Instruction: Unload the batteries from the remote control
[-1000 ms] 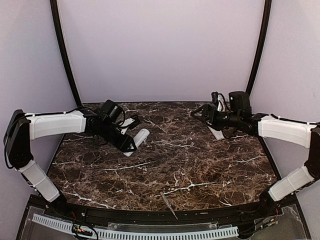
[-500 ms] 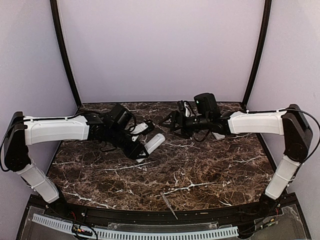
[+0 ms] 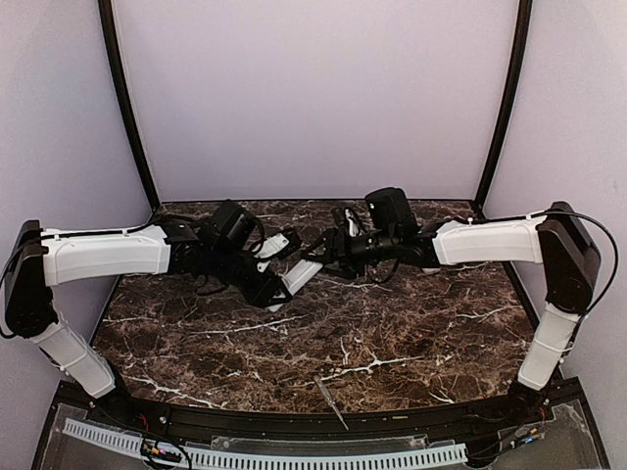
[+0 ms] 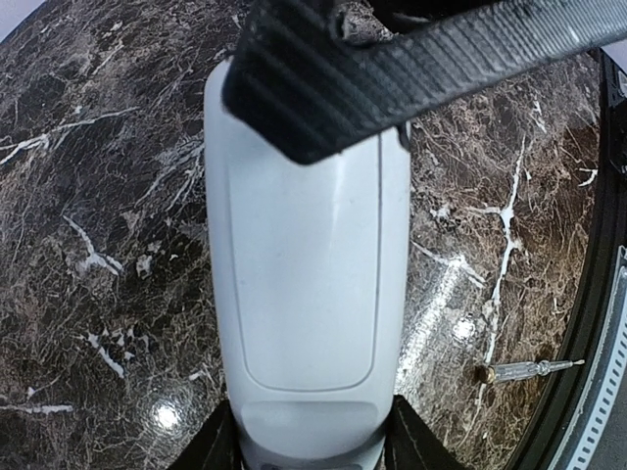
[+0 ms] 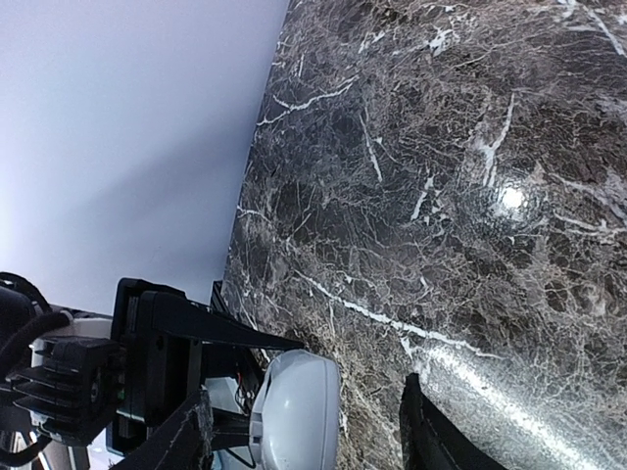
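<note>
- The white oblong plastic remote control (image 4: 309, 255) is held above the dark marble-patterned worktop (image 3: 392, 333), at the far centre, between the two arms.
- The left fingers (image 4: 217, 446) are clamped on one end of the remote, one on each long side. This leaves the back face and the free end open to the right arm.
- The battery cover (image 4: 309, 294), an outlined panel on the back face, appears seated.
- No small orange cylinder batteries show in any view. They are judged to sit inside the remote, behind this cover.
- The right fingers (image 5: 423, 431) are spread apart and grip nothing. In the right wrist view the rounded free end of the remote sits in the gap between them.
- In the left wrist view a black ribbed bar crosses the free end of the remote. It is judged to be one right finger. Contact with the remote cannot be confirmed.
- Step in hand, as judged: bringing the right fingers onto the cover to open it. The task is at an early stage, with no cell out.
- Requirement for the next move: a firm counter-hold by the left fingers, because a push on the cover may twist the remote in the grip.
- A thin grey metal rod (image 3: 330, 401) lies on the worktop by the near edge, well apart from both arms.
</note>
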Robot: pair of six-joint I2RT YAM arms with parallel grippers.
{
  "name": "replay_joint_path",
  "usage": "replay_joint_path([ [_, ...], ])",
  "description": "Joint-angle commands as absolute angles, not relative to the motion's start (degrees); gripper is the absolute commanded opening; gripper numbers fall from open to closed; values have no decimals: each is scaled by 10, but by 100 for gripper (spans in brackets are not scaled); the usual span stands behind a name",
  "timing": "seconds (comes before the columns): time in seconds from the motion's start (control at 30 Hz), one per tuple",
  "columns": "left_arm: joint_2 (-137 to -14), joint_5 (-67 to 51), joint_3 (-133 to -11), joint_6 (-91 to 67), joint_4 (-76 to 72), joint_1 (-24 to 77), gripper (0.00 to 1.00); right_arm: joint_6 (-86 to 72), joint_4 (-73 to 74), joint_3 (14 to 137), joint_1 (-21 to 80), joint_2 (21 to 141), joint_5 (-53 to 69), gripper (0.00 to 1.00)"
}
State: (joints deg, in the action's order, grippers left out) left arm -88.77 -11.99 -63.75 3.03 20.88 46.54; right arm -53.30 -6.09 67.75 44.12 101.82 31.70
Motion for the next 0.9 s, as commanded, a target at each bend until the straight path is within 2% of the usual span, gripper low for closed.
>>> replay_joint_path([
  [0.0, -866, -111, -633, 38, 197, 470, 29, -542, -75, 694, 449, 1034, 332, 59],
  [0.27, -870, -96, -631, 46, 199, 477, 29, -579, -110, 688, 450, 1053, 348, 33],
  [0.53, -875, -77, -632, 41, 199, 483, 31, -587, -117, 678, 450, 1045, 333, 1],
  [0.6, -872, -74, -634, 27, 194, 483, 44, -588, -124, 669, 449, 1034, 321, 0],
  [0.63, -867, -73, -634, 13, 193, 483, 58, -586, -128, 664, 449, 1026, 312, 0],
  [0.7, -854, -69, -635, -8, 186, 481, 77, -582, -147, 649, 446, 1005, 294, 0],
  [0.8, -822, -88, -635, -57, 165, 463, 90, -572, -181, 617, 438, 966, 266, 0],
  [0.87, -797, -127, -626, -109, 134, 440, 92, -557, -200, 598, 434, 937, 250, 0],
])
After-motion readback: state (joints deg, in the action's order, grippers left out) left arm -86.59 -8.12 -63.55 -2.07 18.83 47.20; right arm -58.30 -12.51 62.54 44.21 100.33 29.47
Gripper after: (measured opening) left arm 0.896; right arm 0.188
